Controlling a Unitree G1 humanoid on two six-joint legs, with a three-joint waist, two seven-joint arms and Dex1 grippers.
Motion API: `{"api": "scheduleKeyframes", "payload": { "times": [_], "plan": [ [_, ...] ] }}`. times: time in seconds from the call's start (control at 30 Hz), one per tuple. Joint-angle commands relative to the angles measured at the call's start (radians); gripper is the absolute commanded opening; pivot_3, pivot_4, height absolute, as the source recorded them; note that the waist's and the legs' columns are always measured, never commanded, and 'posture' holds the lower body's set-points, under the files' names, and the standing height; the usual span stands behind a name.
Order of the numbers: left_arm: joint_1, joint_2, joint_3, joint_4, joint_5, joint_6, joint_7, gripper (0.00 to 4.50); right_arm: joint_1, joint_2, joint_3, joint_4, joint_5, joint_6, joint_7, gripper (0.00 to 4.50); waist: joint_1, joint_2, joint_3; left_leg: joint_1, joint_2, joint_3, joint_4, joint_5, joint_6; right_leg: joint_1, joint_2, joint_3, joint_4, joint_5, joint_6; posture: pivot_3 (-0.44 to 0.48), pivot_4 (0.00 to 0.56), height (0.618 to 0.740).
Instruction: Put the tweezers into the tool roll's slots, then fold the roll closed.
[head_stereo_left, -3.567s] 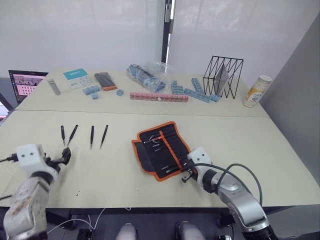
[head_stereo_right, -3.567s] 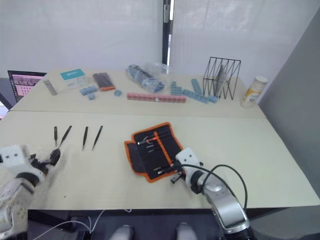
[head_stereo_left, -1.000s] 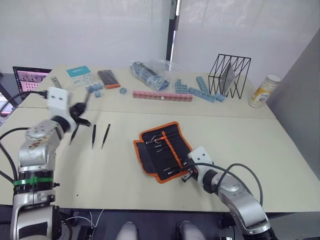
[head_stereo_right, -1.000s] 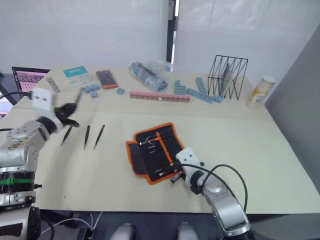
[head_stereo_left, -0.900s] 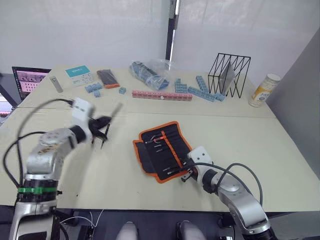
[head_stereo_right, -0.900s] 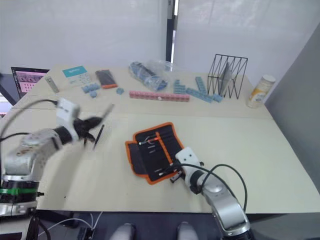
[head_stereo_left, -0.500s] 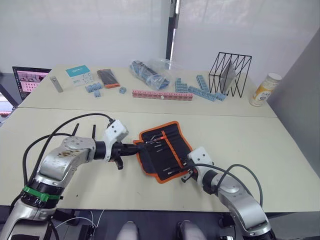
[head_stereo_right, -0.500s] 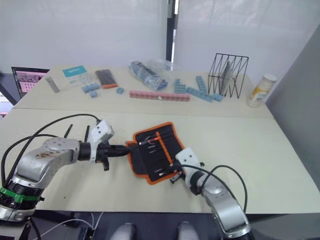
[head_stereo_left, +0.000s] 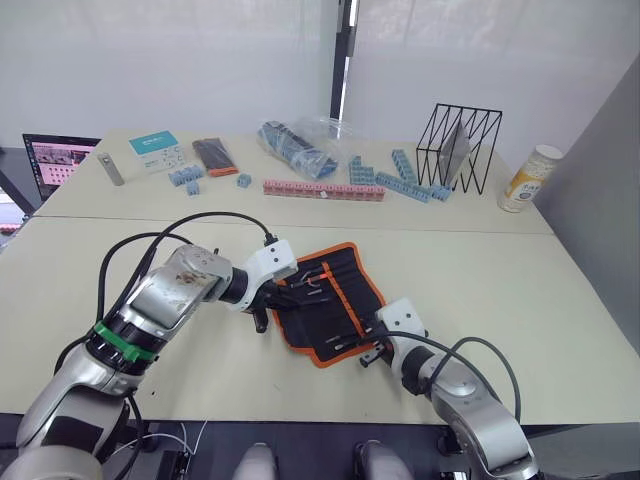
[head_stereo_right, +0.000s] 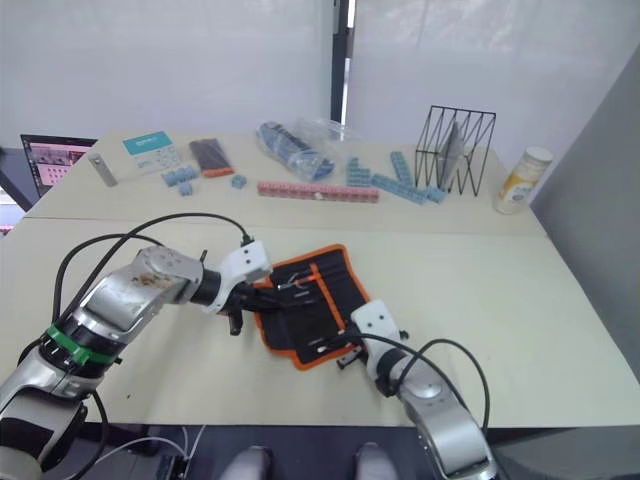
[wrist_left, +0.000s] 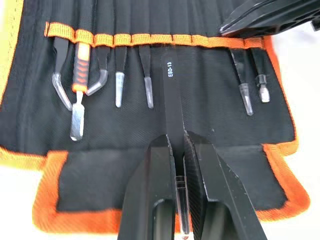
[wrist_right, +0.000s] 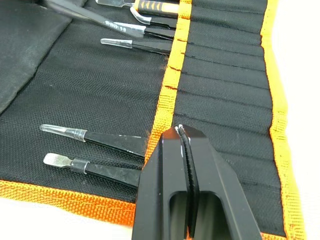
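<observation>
The tool roll (head_stereo_left: 325, 300) lies open on the near table, black with orange edging and an orange stripe (wrist_left: 150, 40) across its slots. Several tools sit in the slots. My left gripper (wrist_left: 176, 137) is shut on a slim black tweezers (wrist_left: 171, 95). It lies over the roll's inner face with its far end at the stripe, between two filled slots. In the head view the left gripper (head_stereo_left: 278, 293) is at the roll's left edge. My right gripper (wrist_right: 182, 131) is shut, its tips resting on the orange stripe (wrist_right: 167, 95) near the roll's near right corner (head_stereo_left: 372, 347).
On the far table stand a wire rack (head_stereo_left: 460, 150), a canister (head_stereo_left: 527, 180), a pink block row (head_stereo_left: 320, 190), blue blocks (head_stereo_left: 405, 185), a plastic bag (head_stereo_left: 300, 150), a small black-and-orange case (head_stereo_left: 212, 157) and a laptop (head_stereo_left: 55, 165). Cables loop over my left arm.
My left arm has swung right with the tweezers, from the table's left side to the roll, and the tweezers now lie over the slots. The right gripper stayed on the roll.
</observation>
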Motion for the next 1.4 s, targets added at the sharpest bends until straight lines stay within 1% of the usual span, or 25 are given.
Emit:
{"api": "scheduleKeyframes", "payload": {
  "times": [0.03,0.2,0.57,0.83,1.1,1.3,1.4],
  "plan": [
    [-0.060,-0.027,-0.046,0.019,0.033,0.050,-0.021,0.03,0.061,-0.001,0.042,0.075,-0.004,0.072,-0.006,0.00,0.000,0.000,0.000,0.000,0.000,0.000,0.000,0.000,0.000,0.000,0.000,0.000,0.000,0.000,0.000,0.000,0.150,0.737],
    [-0.099,-0.053,-0.080,0.043,0.063,0.062,-0.033,0.03,0.067,0.009,0.045,0.073,-0.004,0.072,-0.018,0.00,-0.001,0.000,0.000,0.000,0.000,0.000,0.000,0.000,0.001,0.000,0.000,0.000,0.001,0.000,0.000,0.000,0.150,0.737],
    [-0.150,-0.131,-0.106,0.108,0.116,0.070,-0.028,0.03,0.073,0.025,0.053,0.071,-0.005,0.071,-0.035,0.00,0.000,0.000,0.000,0.001,0.000,0.000,0.001,0.000,0.001,0.001,0.001,0.001,0.002,0.000,0.000,0.000,0.150,0.737],
    [-0.158,-0.189,-0.116,0.117,0.141,0.078,-0.022,0.03,0.076,0.027,0.059,0.069,-0.007,0.073,-0.035,0.00,0.001,0.001,-0.001,0.001,0.000,0.000,0.002,0.000,0.001,0.001,0.001,0.001,0.003,0.000,0.001,0.000,0.150,0.737],
    [-0.179,-0.270,-0.122,0.204,0.202,0.034,0.027,0.03,0.073,0.026,0.064,0.068,-0.008,0.076,-0.029,0.00,0.001,0.001,-0.001,0.001,0.000,0.000,0.004,0.000,0.001,0.002,0.002,0.002,0.004,0.000,0.001,0.000,0.150,0.737],
    [-0.168,-0.290,-0.120,0.194,0.210,0.052,0.025,0.03,0.073,0.026,0.066,0.064,-0.008,0.078,-0.030,0.00,0.001,0.002,-0.001,0.001,0.000,-0.001,0.005,0.000,0.001,0.002,0.002,0.002,0.006,0.000,0.001,0.000,0.150,0.737],
    [-0.154,-0.324,-0.103,0.204,0.208,0.037,0.057,0.03,0.079,0.024,0.065,0.062,-0.006,0.076,-0.030,0.00,0.001,0.002,-0.001,0.001,0.000,-0.001,0.005,0.000,0.001,0.002,0.002,0.002,0.006,0.000,0.001,0.000,0.150,0.737]
  ]
}}
